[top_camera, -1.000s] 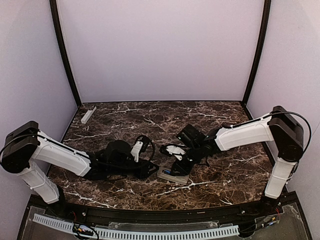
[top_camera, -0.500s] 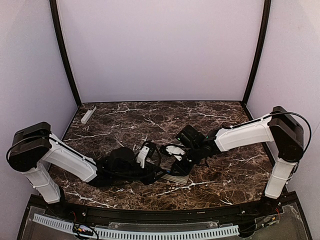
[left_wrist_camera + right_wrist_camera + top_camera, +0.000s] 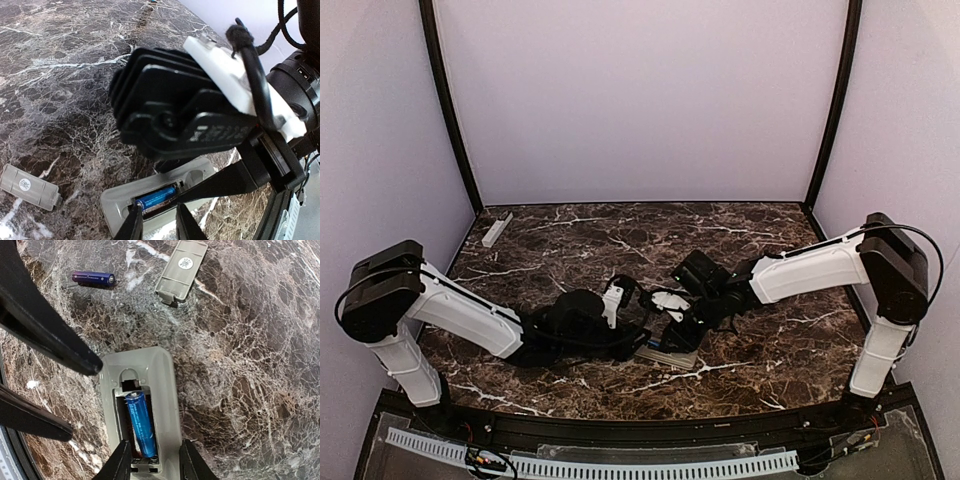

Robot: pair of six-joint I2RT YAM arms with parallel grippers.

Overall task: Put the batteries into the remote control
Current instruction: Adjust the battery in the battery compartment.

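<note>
i see the remote control (image 3: 166,385) lying flat, face down, on the marble tabletop (image 3: 260,365), its pale grey-white back up and the battery bay open at one end. one blue battery (image 3: 140,422) sits lengthwise inside the bay, the only one i can make out in there. the second battery (image 3: 93,278), blue with a darker end, lies on its side loose on the marble, well apart from the remote, out past its battery-bay end.

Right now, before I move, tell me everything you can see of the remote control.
The remote control lies face down on the marble table, a pale plastic oblong with rounded corners. Its battery bay is open, cover off, holding one blue battery beside an empty-looking slot. The right tool sits over one end, contact unclear.
</note>
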